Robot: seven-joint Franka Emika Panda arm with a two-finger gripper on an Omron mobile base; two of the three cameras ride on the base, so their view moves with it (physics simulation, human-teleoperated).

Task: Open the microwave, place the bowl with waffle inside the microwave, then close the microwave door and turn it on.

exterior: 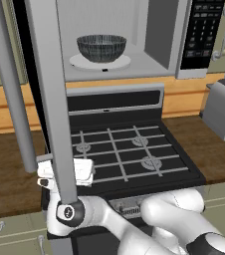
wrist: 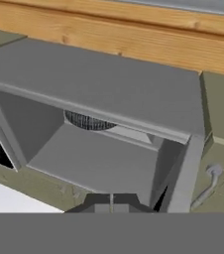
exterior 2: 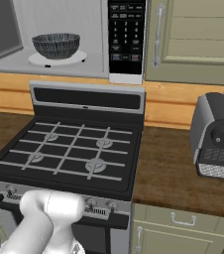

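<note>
Looking from the base, you have the arm (exterior: 134, 224) nearest you, bent low in front of the stove (exterior: 119, 149). Its hand sits at the stove's front left corner, tucked behind the open door (exterior: 52, 99). The gripper (wrist: 111, 204) shows at the bottom of the hand view with its two tips pressed together and nothing between them, so read the jaws as closed and empty.

That door stands swung out to the left of the stove, edge-on to you in the left base view, with its long bar handle (exterior: 10, 89) on the outer side.

Beyond the stove, up above its back panel, the microwave (exterior: 159, 35) is open. The bowl (exterior: 101, 48) rests on the white turntable (exterior: 79, 62) inside the cavity, upright and roughly centred. You cannot make out the waffle; the bowl's rim hides what is in it. The black keypad (exterior 2: 127, 34) runs down the microwave's right side.

Right of the stove, a grey coffee machine (exterior 2: 214, 136) stands on the wooden counter (exterior 2: 173, 173), with beige cabinets (exterior 2: 198, 34) above it beside the microwave.
</note>
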